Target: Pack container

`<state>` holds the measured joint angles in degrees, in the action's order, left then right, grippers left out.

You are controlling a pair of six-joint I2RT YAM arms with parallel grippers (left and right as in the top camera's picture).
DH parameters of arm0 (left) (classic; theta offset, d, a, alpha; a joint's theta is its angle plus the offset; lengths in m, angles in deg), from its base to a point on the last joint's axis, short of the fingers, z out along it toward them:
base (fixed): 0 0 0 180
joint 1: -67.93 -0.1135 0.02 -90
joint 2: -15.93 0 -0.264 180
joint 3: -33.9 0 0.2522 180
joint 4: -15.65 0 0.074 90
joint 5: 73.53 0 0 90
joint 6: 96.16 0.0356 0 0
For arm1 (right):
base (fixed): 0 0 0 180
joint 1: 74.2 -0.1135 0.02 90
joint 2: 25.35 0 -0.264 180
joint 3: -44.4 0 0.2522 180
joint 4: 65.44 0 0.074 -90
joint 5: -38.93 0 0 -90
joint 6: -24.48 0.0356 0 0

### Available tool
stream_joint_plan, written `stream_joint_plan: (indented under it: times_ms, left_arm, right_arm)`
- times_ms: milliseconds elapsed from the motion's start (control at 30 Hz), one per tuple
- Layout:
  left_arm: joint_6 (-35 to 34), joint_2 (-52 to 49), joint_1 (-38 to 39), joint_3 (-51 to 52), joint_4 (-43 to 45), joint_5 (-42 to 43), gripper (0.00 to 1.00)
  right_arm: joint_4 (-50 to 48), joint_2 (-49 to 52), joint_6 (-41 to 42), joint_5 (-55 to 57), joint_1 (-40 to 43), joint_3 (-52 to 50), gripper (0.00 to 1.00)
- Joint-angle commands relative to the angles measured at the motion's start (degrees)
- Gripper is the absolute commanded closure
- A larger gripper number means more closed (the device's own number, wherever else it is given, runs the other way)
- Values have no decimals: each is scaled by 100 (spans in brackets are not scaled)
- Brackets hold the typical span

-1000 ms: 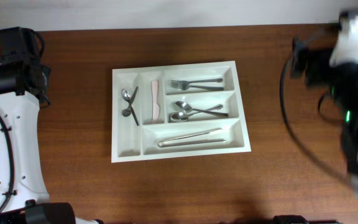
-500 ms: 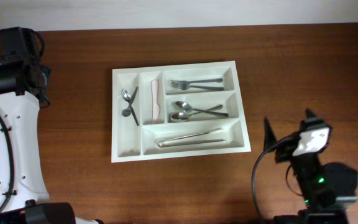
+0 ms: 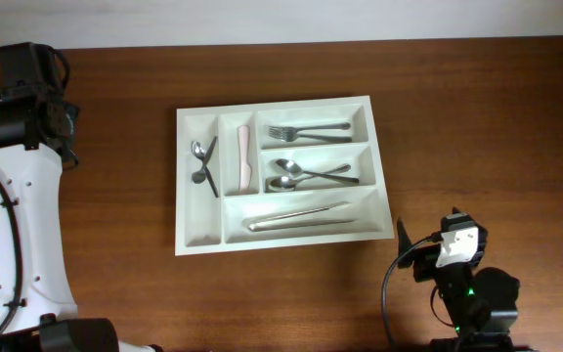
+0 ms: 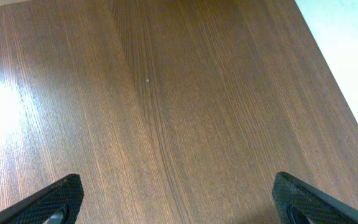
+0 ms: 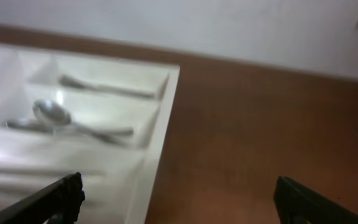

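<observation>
The container (image 3: 198, 223), a white cutlery tray, lies flat in the middle of the table. It holds forks (image 3: 306, 130), spoons (image 3: 306, 174), knives (image 3: 301, 217), small spoons (image 3: 203, 162) and a pale beige utensil (image 3: 245, 159). My right gripper (image 3: 426, 235) hovers open near the table's front right, just off the container's near right corner (image 5: 160, 106). In the right wrist view the gripper (image 5: 179, 186) has nothing between its fingers. My left gripper (image 4: 176, 186) stands open over bare wood, far left of the container.
The left arm (image 3: 22, 196) runs along the table's left side. The right arm's base (image 3: 477, 303) sits at the front right edge. A white wall (image 3: 262, 20) borders the back of the table. Bare wood surrounds the container.
The right arm has swung from the far right side down to the front right, close to the container's near right corner. The left arm has not moved.
</observation>
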<state>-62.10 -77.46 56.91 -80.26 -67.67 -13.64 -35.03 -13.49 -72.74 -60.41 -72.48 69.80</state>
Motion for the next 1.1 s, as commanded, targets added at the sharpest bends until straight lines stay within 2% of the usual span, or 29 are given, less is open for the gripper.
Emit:
stream_joint_plan:
  times_ms: [0, 267, 900, 1067]
  left_arm:
    - [28, 83, -22, -70, -13, -79, 1]
    - [28, 83, -22, -70, -11, -72, 1]
    - [26, 83, -22, -70, -13, -76, 1]
    - [26, 83, -22, -70, -13, -76, 1]
  right_arm:
    - [345, -203, 63, 101, -13, -109, 1]
    - [1381, -448, 63, 232, -13, -129, 1]
    - [1534, -1167, 24, 516, -13, -317, 1]
    - [2312, -1167, 28, 511, -13, -240, 1]
